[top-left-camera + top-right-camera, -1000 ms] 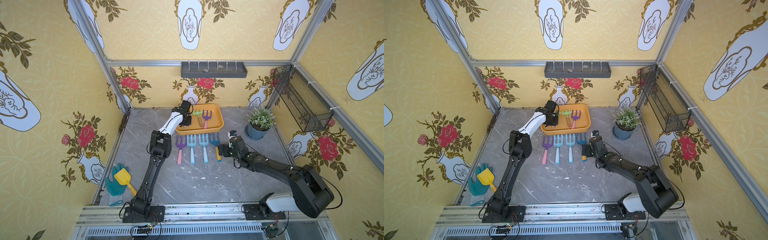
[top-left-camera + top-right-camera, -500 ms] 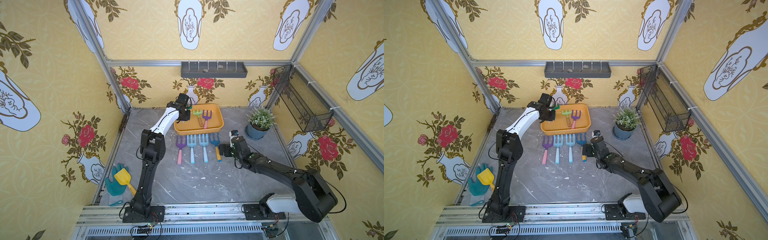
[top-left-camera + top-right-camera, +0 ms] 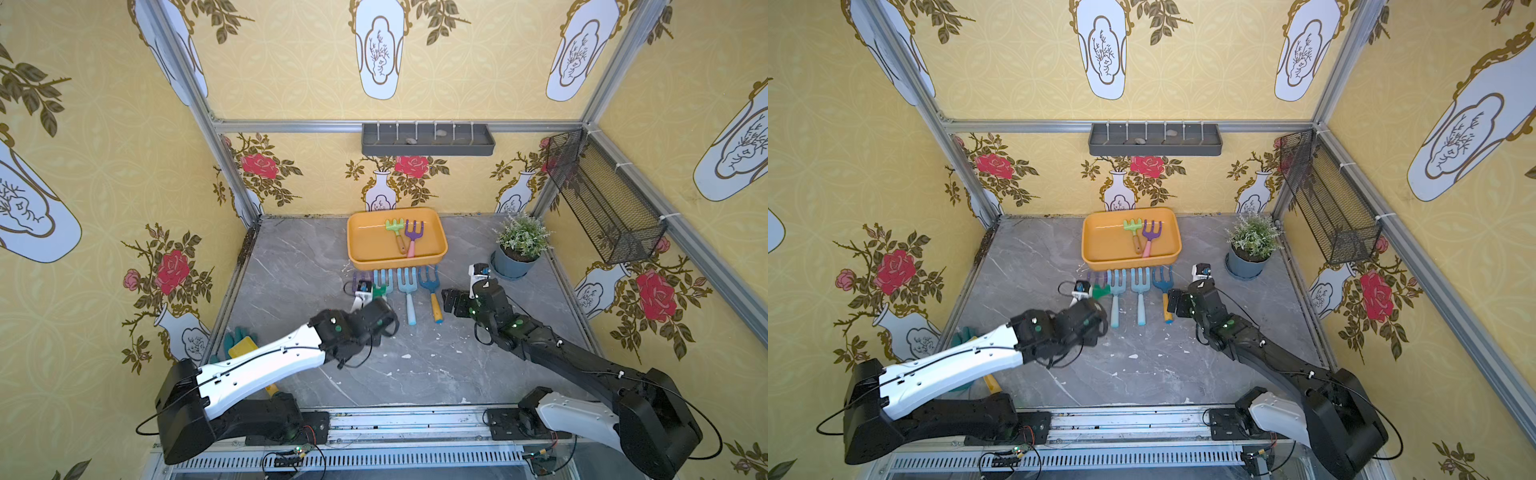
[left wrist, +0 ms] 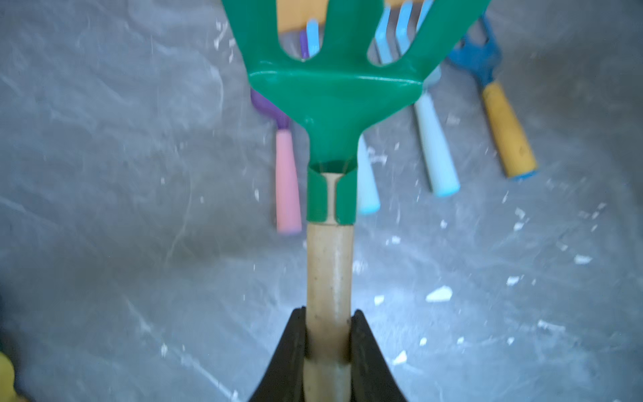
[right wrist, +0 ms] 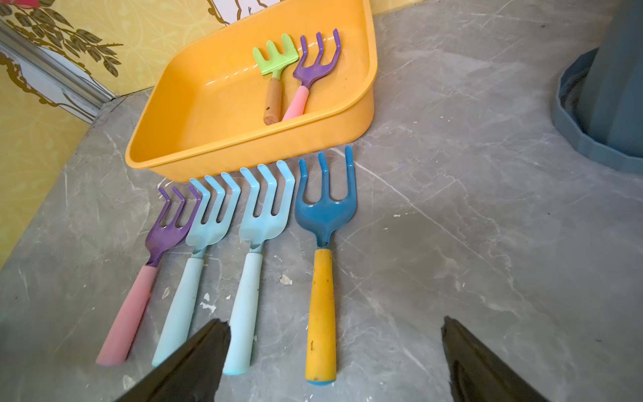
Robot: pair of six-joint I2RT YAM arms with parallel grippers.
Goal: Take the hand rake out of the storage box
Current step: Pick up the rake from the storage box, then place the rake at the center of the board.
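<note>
Standing next to the rig rn, quick rundown. The left gripper [image 4: 328, 334] is pinched tight on the pale wooden handle of the dark green hand rake [image 4: 334, 90]. There's a jaw pressed on each side of the handle, and the tines point away from the wrist.

That rake is out of the storage box [image 3: 370, 243]. It's held over the grey table [image 3: 291, 282] in front of the box, above the left end of a row of 4 rakes lying there. In the left wrist view it looks lifted off the surface.

The row, left to right:
- pink-handled purple rake [image 5: 167, 229]
- light blue rake [image 5: 212, 215]
- second light blue rake [image 5: 266, 212]
- yellow-handled blue rake [image 5: 325, 209]

They lie side by side w/ tines toward the box, tips just beside its front wall.

The box itself sits at the back of the table, near the back wall. Inside, in its right half, are a light green rake [image 5: 276, 57] and a small purple rake [image 5: 315, 69]. Their handle ends come together by the front wall.

The right gripper [image 5: 334, 322] has its jaws spread wide w/ nothing between them, low over the table at the yellow-handle end of the row. A potted plant [image 3: 521, 245] stands to the right of the box, not touching it.
</note>
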